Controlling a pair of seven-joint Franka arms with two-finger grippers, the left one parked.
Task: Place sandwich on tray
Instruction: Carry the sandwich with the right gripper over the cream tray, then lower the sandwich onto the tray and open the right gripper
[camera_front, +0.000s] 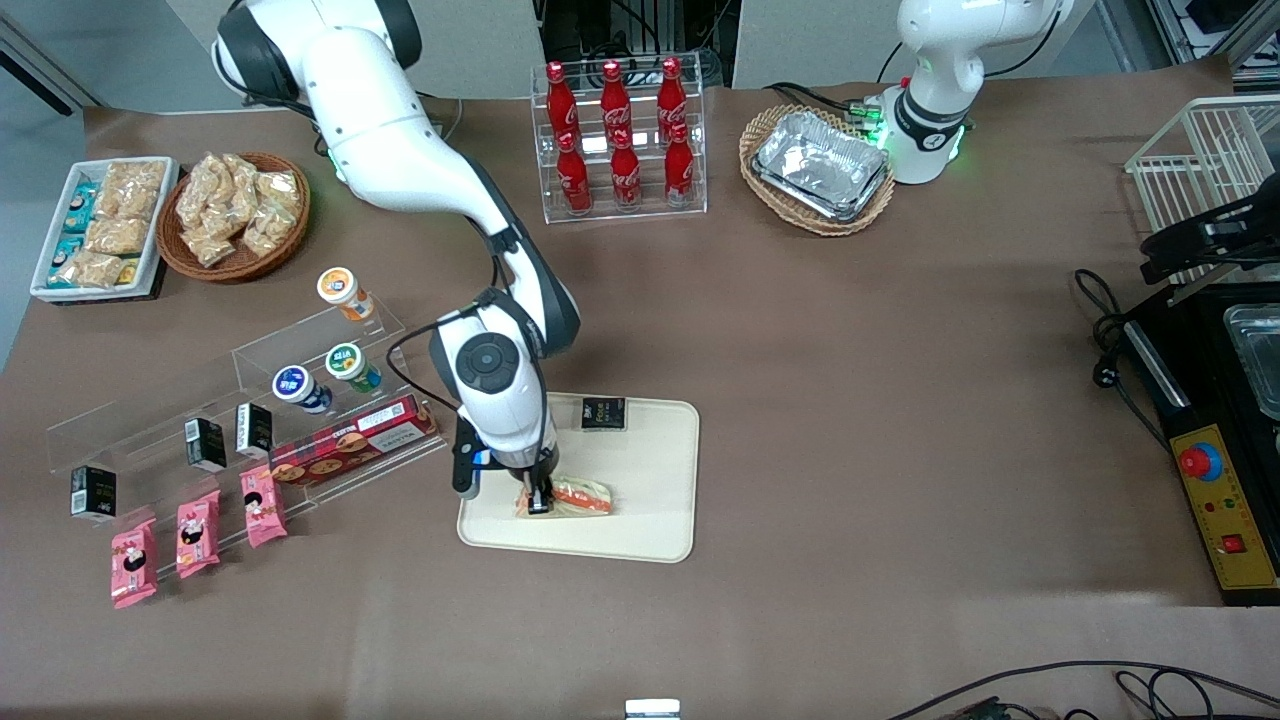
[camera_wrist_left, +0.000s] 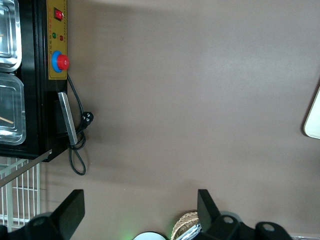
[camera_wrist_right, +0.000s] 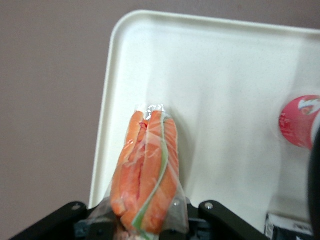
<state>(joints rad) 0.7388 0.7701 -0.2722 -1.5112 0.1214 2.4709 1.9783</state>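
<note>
Over the tray (camera_front: 660, 440), your gripper (camera_front: 538, 500) sat low at the edge nearer the front camera, toward the working arm's end, with both fingers closed against the wrapped sandwich (camera_front: 580, 496). You could see the wedge held above the tray surface, one end pinched between the fingers and the rest stretching away from them toward the parked arm's end. From the right wrist camera the sandwich (camera_wrist_right: 147, 175) ran straight out from the gripper (camera_wrist_right: 145, 227), orange filling and a thin green stripe showing through the clear wrap, beside the tray (camera_wrist_right: 225, 90) rim.

Going across the front view for you: the small white tray of snacks (camera_front: 100, 225) and the wicker basket of packets (camera_front: 235, 215) stood at the working arm's end; their printing was too small to read. Nearer the camera came the pink snack packets (camera_front: 190, 535), the small black cartons (camera_front: 205, 445) and the long red biscuit box (camera_front: 350, 445), whose lettering I could not make out. A black carton (camera_front: 603, 413) rested on the tray's farther edge, its pale writing illegible. Farther off, the red bottles (camera_front: 620, 140) in the clear rack carried the white Coca-Cola script. Foil trays (camera_front: 820, 165) sat in another basket.
</note>
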